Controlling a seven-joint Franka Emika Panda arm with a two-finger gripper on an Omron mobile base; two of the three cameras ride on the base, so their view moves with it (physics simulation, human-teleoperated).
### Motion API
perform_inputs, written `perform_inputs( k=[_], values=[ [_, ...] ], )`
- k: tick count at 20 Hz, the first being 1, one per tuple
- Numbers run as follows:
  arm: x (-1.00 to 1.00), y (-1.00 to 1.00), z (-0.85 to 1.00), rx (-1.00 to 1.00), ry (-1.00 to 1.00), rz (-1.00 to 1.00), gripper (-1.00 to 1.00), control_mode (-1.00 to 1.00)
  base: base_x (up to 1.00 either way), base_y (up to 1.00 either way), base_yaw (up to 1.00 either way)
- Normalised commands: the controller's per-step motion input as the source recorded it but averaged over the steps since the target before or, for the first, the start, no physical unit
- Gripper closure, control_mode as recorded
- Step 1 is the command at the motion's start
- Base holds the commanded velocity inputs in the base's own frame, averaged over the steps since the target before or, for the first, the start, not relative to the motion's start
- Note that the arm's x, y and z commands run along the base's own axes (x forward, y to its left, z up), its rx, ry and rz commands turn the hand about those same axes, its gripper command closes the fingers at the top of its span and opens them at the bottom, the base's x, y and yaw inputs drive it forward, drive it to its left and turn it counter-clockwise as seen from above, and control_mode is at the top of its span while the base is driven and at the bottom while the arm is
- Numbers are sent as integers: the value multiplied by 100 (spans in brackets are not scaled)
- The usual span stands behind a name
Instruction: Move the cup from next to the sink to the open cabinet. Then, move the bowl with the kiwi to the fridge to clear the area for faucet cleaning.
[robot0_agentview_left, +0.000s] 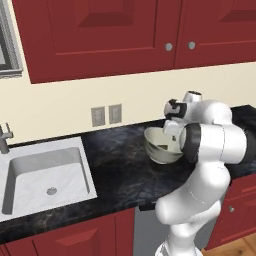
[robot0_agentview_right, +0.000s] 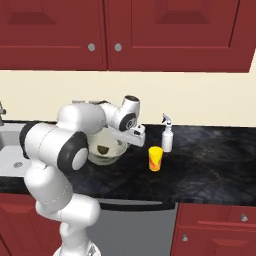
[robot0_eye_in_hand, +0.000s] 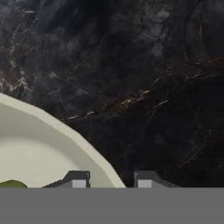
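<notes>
The cream-white bowl stands on the black counter right of the sink, with the brown-green kiwi inside it. My gripper hangs over the bowl's right rim, open and holding nothing. In the hand view the fingertips straddle the bowl's rim, one over the pale inside and one over the counter, and a sliver of the kiwi shows at the lower left. The yellow cup stands upright on the counter to the right of the bowl, apart from the gripper. The open cabinet and the fridge are out of view.
A white spray bottle stands just behind the cup near the wall. Shut dark red wall cabinets hang overhead. The faucet rises at the sink's back left. My own elbow covers part of the bowl in the left base view.
</notes>
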Motion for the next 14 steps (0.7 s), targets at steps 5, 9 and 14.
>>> perform_inputs(
  k=[5, 9, 14],
  values=[
    [-37, 1, 98, 0, -16, -11, 100, -100, 0, 0, 0],
    [-66, 33, 91, 2, -30, 5, 100, -100, 0, 0, 0],
    [0, 0, 0, 0, 0, 0, 100, 100, -31, 49, 63]
  ],
)
